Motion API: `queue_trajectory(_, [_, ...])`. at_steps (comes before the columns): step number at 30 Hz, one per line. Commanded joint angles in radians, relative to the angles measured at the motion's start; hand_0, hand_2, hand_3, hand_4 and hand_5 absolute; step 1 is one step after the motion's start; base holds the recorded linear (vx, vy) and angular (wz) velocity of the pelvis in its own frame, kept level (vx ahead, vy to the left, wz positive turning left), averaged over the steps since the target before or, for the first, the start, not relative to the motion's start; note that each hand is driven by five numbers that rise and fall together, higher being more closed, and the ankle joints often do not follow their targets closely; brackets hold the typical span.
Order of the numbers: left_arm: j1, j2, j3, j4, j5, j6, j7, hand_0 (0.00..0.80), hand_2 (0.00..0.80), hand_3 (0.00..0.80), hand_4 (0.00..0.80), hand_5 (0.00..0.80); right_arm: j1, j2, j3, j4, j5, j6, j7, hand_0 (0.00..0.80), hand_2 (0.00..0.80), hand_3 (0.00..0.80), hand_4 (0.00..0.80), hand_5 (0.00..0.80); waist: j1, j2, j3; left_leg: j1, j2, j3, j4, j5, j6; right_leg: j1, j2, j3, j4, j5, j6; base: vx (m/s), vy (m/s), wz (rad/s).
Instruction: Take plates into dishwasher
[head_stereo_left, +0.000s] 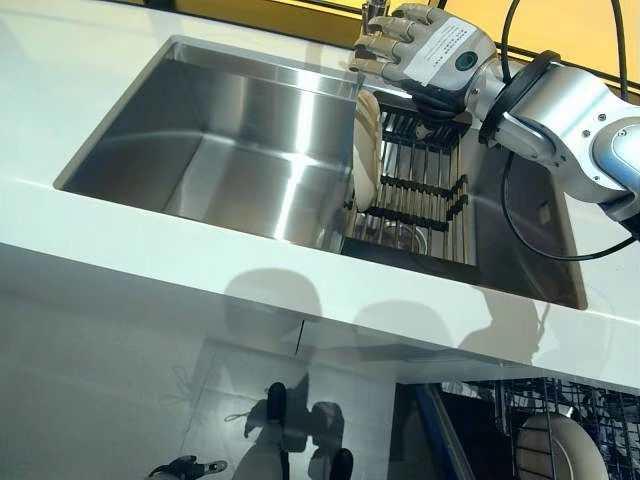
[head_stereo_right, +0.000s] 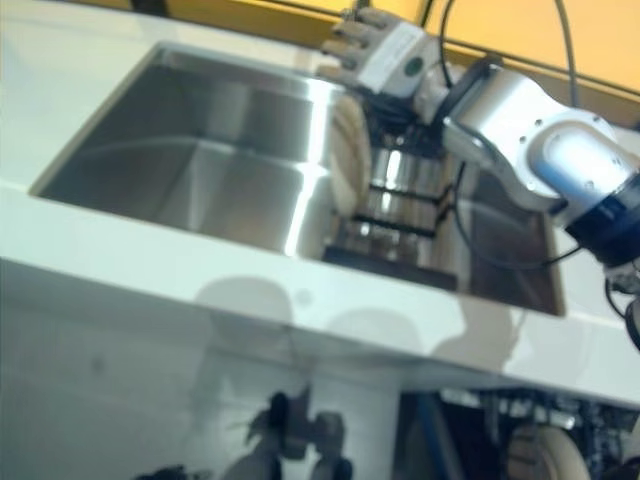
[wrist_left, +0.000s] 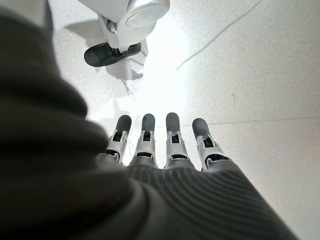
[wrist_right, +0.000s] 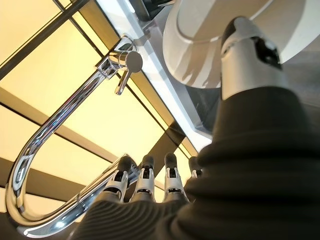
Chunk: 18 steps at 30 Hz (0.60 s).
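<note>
Right hand (head_stereo_left: 425, 52) hovers, fingers straight and empty, above a plate standing on edge in the sink rack (head_stereo_left: 425, 185); it should descend squarely before pinching its rim; left hand (wrist_left: 165, 150) hangs idle, fingers straight.

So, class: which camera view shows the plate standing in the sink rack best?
The left eye view: the plate stands on edge in the rack, below the right hand. The right eye view shows it blurred, the right wrist view only its underside, the left wrist view nothing of it.
</note>
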Motion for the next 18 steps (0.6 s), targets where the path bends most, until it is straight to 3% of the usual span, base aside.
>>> queue_trajectory(1, [0.005,0.03,-0.019,0.024,-0.035,-0.001,0.001,0.0,0.0,0.0,0.0,0.0,-0.098,-0.005,0.033,0.002,-0.005,0.048,-0.004,0.0,0.0,0.0,0.0,0.0,0.036,-0.024,0.002,0.129,-0.01,0.032,-0.002,-0.193,-0.035,-0.142,0.007,0.028,-0.002,0.103,0.03,0.0,0.0,0.0])
queue_trajectory(18, [-0.016,0.034,-0.032,0.031,-0.042,-0.009,0.005,0.0,0.0,0.0,0.0,0.0,-0.083,0.019,0.048,-0.001,-0.047,0.038,0.052,0.0,0.0,0.0,0.0,0.0,0.042,-0.026,0.052,0.108,-0.007,0.029,-0.002,-0.184,-0.036,-0.167,0.001,0.015,0.004,0.111,0.031,0.003,-0.003,0.02])
